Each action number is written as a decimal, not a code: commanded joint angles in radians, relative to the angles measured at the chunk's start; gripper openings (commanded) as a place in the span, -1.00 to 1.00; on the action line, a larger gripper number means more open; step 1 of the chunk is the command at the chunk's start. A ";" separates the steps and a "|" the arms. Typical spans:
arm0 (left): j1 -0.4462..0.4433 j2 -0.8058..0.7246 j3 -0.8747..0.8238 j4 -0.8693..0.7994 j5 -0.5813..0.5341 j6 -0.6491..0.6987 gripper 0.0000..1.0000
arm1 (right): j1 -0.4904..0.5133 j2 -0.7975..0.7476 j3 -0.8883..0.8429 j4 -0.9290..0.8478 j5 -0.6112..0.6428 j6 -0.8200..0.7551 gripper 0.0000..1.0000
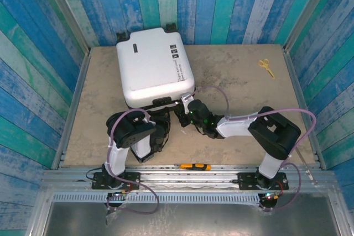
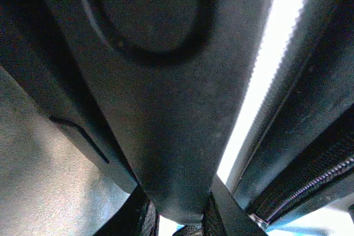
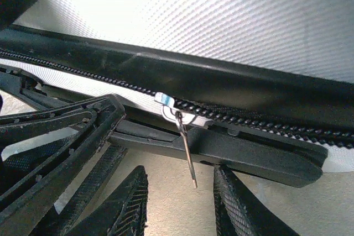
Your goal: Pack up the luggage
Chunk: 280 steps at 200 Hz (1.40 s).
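The surface [image 1: 238, 92] carries the luggage [image 1: 152, 64] at its far left, lying flat with the lid down and its near edge turned toward both arms. Your left arm [image 1: 130, 131] meets that edge about midway and your right arm [image 1: 243, 125] reaches in just beside it, toward the near right corner.

From above you get this layout, but the fastening is too small to read. The left wrist camera sits hard against the black trim [image 2: 166, 109], which narrows down between the two fingers [image 2: 141, 222]. By my reading the left jaws are clamped on that trim, steadying the case.

The right wrist camera gives you what the coming move turns on. The zip [image 3: 249, 122] runs across the view from left to right, sloping slightly down, under the white shell. Its pull [image 3: 185, 142] hangs crosswise to that line, pointing straight at the right jaws. They stand partly open and hold nothing — the pull's tip dips into the gap, closer to the right finger [image 3: 232, 203], touching neither. So the right arm is the nearer one, and the zip's line is likely the way to draw.
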 commanded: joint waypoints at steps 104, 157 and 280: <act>-0.010 0.081 -0.033 0.127 0.068 0.073 -1.00 | -0.056 -0.016 0.055 0.091 0.005 -0.032 -0.69; -0.010 0.086 -0.037 0.126 0.066 0.072 -1.00 | -0.056 -0.019 0.033 0.171 -0.096 -0.069 -0.81; -0.009 0.086 -0.065 0.125 0.056 0.057 -1.00 | -0.074 -0.070 0.007 0.084 0.025 -0.055 -0.99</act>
